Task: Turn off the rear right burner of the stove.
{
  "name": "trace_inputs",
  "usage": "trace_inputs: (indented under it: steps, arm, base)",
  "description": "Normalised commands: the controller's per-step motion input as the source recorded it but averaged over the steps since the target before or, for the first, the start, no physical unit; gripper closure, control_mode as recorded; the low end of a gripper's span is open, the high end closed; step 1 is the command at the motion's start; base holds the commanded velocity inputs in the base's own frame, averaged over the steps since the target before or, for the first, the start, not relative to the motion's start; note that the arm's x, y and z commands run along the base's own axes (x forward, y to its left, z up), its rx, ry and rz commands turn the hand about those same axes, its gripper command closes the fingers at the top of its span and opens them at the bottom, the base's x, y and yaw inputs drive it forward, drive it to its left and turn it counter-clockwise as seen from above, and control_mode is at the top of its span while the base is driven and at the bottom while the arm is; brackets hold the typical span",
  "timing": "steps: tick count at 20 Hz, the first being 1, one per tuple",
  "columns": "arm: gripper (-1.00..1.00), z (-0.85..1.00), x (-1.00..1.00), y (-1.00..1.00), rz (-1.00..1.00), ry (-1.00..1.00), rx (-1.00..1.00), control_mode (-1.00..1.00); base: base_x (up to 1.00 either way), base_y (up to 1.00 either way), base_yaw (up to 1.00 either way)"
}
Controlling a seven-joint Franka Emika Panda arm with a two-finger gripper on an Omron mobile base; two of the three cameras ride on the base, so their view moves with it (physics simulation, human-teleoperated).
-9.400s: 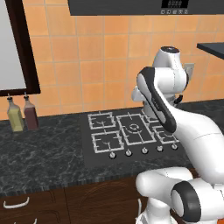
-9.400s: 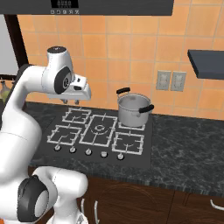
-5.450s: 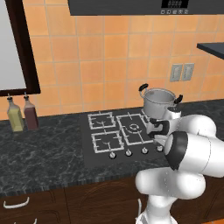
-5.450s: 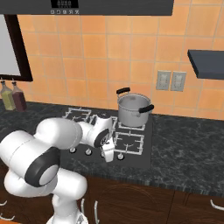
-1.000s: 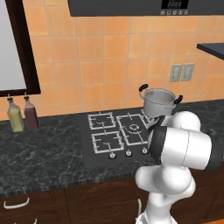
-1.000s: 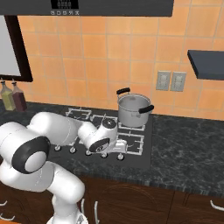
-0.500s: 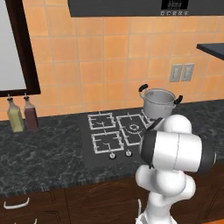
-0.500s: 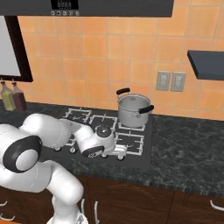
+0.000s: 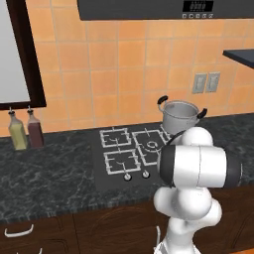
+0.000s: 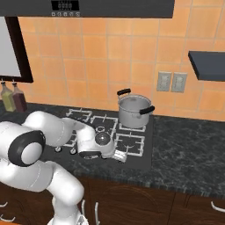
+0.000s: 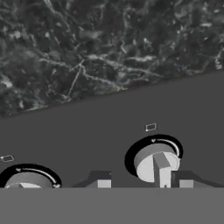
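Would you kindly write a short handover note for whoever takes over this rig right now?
Gripper: low at the front edge of the stove, fingers either side of a knob; the hand view shows a gap, so it looks open and not clamped.
Rear right burner: under the steel pot; no flame can be made out.
A second knob sits beside the first.
Done: arm brought down to the knob row.
Left: confirm this knob drives the rear right burner, close on it, turn it off, withdraw.
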Motion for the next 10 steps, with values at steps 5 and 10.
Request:
trace_inputs:
  steps: [5, 10]
  arm:
    - [1.00, -0.02, 0.11, 0.21, -0.90, 0.03, 0.09, -1.00]
    - [1.00, 0.00, 0.04, -0.03, -0.95, 0.18, 0.00, -1.00]
  base:
    - [0.00, 0.00, 0.00]
    - [0.00, 0.00, 0.00]
